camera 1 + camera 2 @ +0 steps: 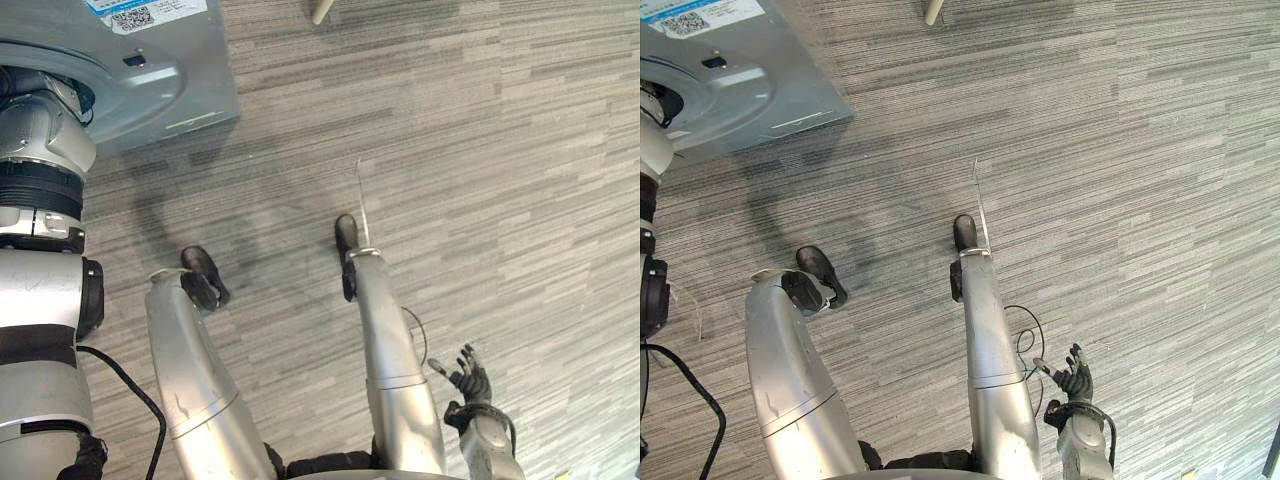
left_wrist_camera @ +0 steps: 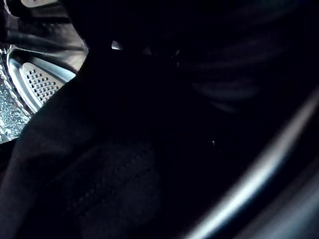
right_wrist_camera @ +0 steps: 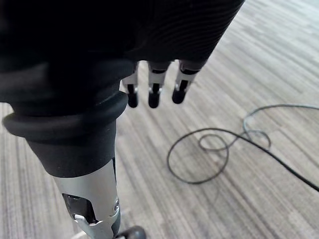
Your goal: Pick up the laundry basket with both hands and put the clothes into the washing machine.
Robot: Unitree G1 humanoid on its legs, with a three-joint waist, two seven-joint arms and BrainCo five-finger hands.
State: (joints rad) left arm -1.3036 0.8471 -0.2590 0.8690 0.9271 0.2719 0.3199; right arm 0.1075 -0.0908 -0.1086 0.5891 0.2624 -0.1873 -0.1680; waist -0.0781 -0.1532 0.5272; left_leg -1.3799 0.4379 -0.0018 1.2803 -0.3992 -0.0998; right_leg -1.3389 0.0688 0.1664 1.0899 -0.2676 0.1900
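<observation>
Since the left arm (image 1: pixel 40 150) reaches into the washing machine (image 1: pixel 150 70), where the dark clothes (image 2: pixel 99 174) lie against the perforated drum (image 2: pixel 40 84), I cannot tell whether the left hand grips them, while the unneeded right hand (image 1: pixel 470 383) hangs slack-fingered and empty over the floor (image 1: pixel 500 150).

Dark cloth (image 2: pixel 99 189) (against perforated drum (image 2: pixel 41 85))

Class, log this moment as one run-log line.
left arm: reaching into washing machine | drum: dark cloth inside | right hand: open, empty
</observation>
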